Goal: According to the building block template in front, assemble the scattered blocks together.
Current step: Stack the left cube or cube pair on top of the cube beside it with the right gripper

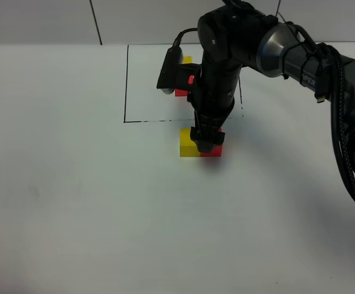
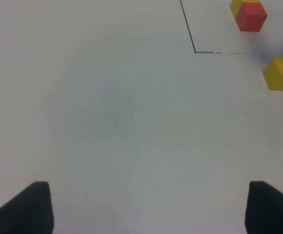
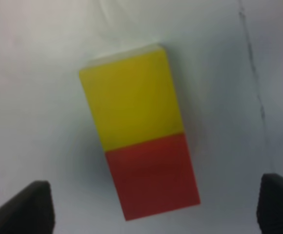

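Right gripper (image 1: pixel 207 141) is hovering, jaws apart, over the scattered blocks (image 3: pixel 139 134), six o'clock of the template (image 2: pixel 249 15); they're looking light, hard, slick, so I'd be pinching opposite flat faces.

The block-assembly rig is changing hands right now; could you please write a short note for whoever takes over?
Left gripper: open, empty, over bare table.
Right gripper: open, straddling the yellow cube and red cube, apparently touching neither.
Cubes: side by side, faces together, just outside the black rectangle.
Building block template: inside the rectangle, partly hidden by the right arm in the high view.
Done: the two cubes look joined.
Left: probably grip the pair and turn it to match the template.
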You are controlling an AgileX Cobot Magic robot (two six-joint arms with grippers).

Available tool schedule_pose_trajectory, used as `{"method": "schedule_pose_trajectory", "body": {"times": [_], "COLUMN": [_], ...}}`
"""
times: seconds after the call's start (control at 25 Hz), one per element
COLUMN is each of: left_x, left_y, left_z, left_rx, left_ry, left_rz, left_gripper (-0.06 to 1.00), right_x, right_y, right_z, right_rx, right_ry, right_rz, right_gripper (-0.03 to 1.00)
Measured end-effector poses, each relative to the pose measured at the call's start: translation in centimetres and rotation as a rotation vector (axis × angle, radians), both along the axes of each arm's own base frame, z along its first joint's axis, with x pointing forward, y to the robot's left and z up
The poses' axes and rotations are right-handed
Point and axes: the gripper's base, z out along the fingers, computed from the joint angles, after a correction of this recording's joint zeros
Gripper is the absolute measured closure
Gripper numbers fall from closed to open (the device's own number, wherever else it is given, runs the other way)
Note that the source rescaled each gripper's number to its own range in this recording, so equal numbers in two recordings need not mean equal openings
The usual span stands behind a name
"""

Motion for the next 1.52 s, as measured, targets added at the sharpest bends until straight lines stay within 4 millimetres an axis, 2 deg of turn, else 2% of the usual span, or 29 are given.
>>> {"method": "schedule_pose_trajectory", "body": {"times": [0.24, 0.52, 0.68, 0.8, 0.96, 1.08, 1.16, 1.36, 1.52], "left_x": [0.0, 0.0, 0.0, 0.0, 0.0, 0.0, 0.0, 0.0, 0.0], "left_y": [0.0, 0.0, 0.0, 0.0, 0.0, 0.0, 0.0, 0.0, 0.0], "left_z": [0.0, 0.0, 0.0, 0.0, 0.0, 0.0, 0.0, 0.0, 0.0], "left_rx": [0.0, 0.0, 0.0, 0.0, 0.0, 0.0, 0.0, 0.0, 0.0], "left_ry": [0.0, 0.0, 0.0, 0.0, 0.0, 0.0, 0.0, 0.0, 0.0], "left_rz": [0.0, 0.0, 0.0, 0.0, 0.0, 0.0, 0.0, 0.0, 0.0], "left_gripper": [0.24, 0.24, 0.24, 0.24, 0.24, 0.24, 0.24, 0.24, 0.24], "right_x": [0.0, 0.4, 0.5, 0.6, 0.6, 0.6, 0.7, 0.7, 0.6], "right_y": [0.8, 1.1, 1.1, 1.2, 1.1, 1.1, 1.0, 1.0, 1.3], "right_z": [-1.5, -3.8, -5.2, -5.9, -6.0, -6.0, -6.0, -6.0, -5.8], "right_rx": [-0.006, -0.013, -0.026, -0.033, -0.035, -0.04, -0.039, -0.025, 0.053], "right_ry": [-0.008, -0.001, 0.017, 0.025, 0.027, 0.023, 0.025, 0.034, 0.086], "right_rz": [0.084, 0.091, 0.091, 0.092, 0.091, 0.089, 0.07, -0.057, -0.294], "right_gripper": [0.21, 0.21, 0.25, 0.33, 0.53, 0.75, 0.96, 0.96, 0.96]}}
